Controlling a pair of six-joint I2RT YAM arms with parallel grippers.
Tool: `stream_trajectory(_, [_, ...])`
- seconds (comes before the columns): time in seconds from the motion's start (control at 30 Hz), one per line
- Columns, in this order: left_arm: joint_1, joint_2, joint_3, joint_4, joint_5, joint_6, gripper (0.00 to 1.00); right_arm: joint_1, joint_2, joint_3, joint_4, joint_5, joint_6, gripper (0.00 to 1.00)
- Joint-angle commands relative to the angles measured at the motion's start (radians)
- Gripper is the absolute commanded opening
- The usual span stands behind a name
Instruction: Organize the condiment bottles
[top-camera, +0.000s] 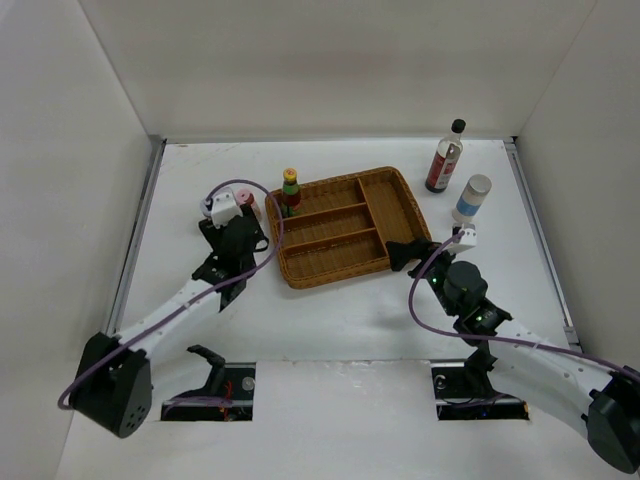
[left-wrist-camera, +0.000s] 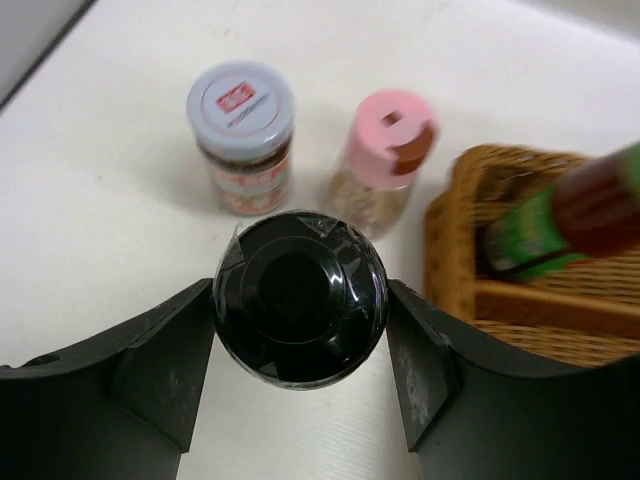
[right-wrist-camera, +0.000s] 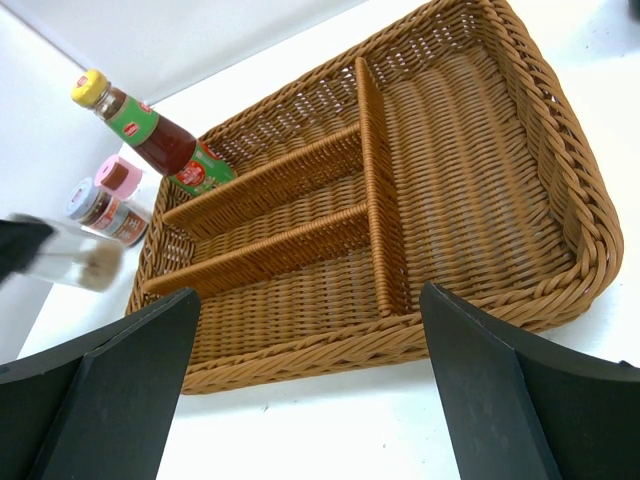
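From above, the left gripper (top-camera: 238, 220) sits just left of the tray (top-camera: 392, 208), and the pink jar (top-camera: 246, 195) pokes out just past its fingertips. Ahead of it and to its right, the yellow-cap bottle (top-camera: 290, 193) stands inside the tray, at the left end of the far long slot. The right gripper (top-camera: 403, 252) hangs at the tray's near right corner. The tall bottle (top-camera: 445, 158) and the shaker (top-camera: 471, 199) stand on the table beyond it and to its right, near each other and apart from the tray.

In the left wrist view, a black-cap bottle (left-wrist-camera: 300, 297) fills the gap between the fingers (left-wrist-camera: 175, 350), with both pads against its cap, so I judge the gripper clenched on it. Whether its base rests on the table is hidden. Past the tips, the red-white jar (left-wrist-camera: 241, 135) stands to the left and the pink jar to the right, close together but not touching.

In the right wrist view, the fingers are spread wide with nothing between them. The tray lies straight ahead, bare except for the yellow-cap bottle in its far left corner.

By my reading the job is early. One bottle is in the tray, one is in hand, and four are on the table.
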Motion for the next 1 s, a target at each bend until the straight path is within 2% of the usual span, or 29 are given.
stream_trajectory(0.0, [-0.095,-0.14,0.033,0.022,-0.075,0.025,0.35,-0.001,-0.011,0.047,0.063,-0.009,0.006,0.98])
stream_trajectory(0.17, [-0.239,-0.123,0.117,-0.003,-0.065,0.016,0.35,-0.001,0.004,0.05,0.06,-0.012,0.009,0.98])
stream_trajectory(0.3, [-0.296,-0.009,0.181,0.043,-0.036,0.018,0.35,-0.001,0.012,0.05,0.063,-0.01,0.009,0.98])
stream_trajectory(0.6, [-0.279,0.17,0.22,0.189,0.05,0.024,0.35,-0.001,0.011,0.049,0.063,-0.015,0.009,0.99])
stream_trajectory(0.77, [-0.264,0.226,0.172,0.256,0.076,0.021,0.36,0.002,0.023,0.052,0.071,-0.015,0.009,0.99])
stream_trajectory(0.87, [-0.267,0.265,0.149,0.244,0.087,0.015,0.41,0.002,0.023,0.055,0.065,-0.016,0.007,0.99])
stream_trajectory(0.97, [-0.271,0.308,0.137,0.246,0.092,0.007,0.51,0.002,0.017,0.05,0.071,-0.013,0.006,0.99])
